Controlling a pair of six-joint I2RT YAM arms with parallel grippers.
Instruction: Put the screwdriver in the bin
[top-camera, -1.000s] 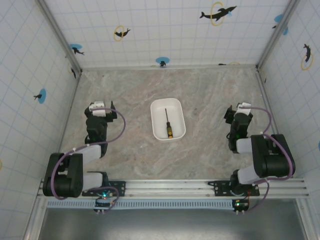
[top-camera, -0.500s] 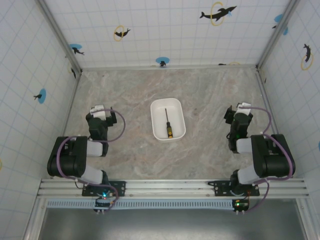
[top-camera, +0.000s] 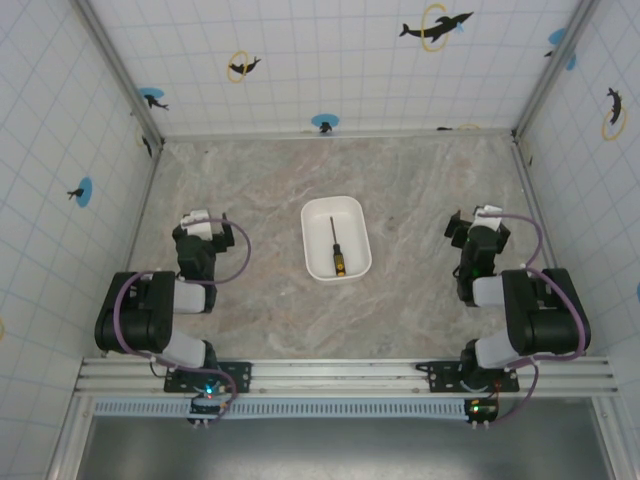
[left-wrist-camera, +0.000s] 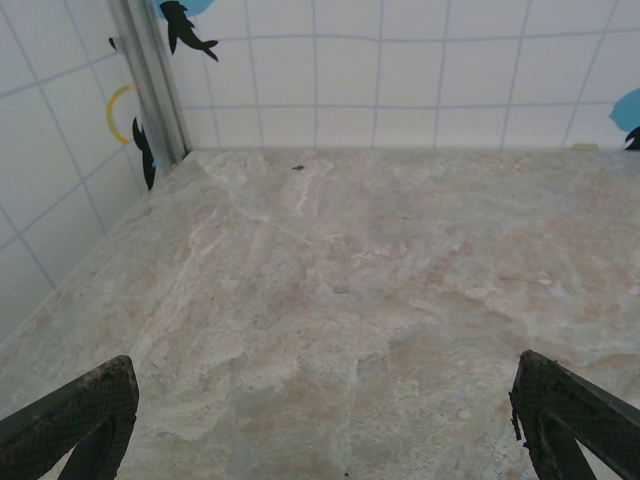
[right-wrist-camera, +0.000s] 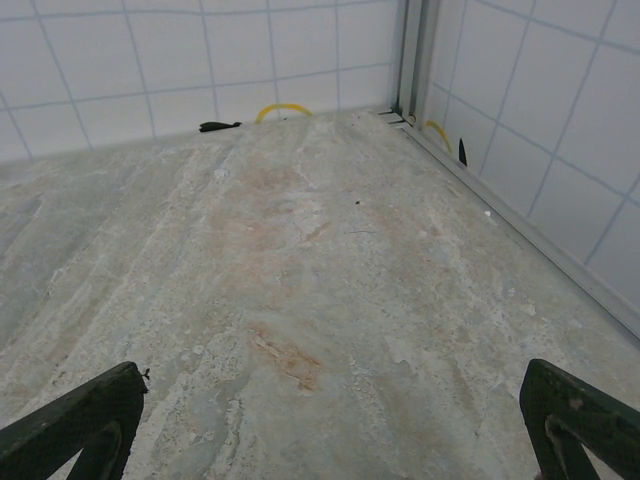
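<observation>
Left wrist view has the left gripper (left-wrist-camera: 325, 420) spread wide over the table (left-wrist-camera: 330, 280); the right gripper (right-wrist-camera: 330, 420) is spread likewise, neither holding anything. Outward, at the centre of the top view, the screwdriver (top-camera: 337, 247) lies lengthwise inside the bin (top-camera: 353, 232), probably flat, though it is too small to be sure; the task looks done, so parking well means keeping both arms wide of the rim.

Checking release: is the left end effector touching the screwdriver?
Apart. Top external view shows the left end effector well left of the screwdriver in the bin.
</observation>
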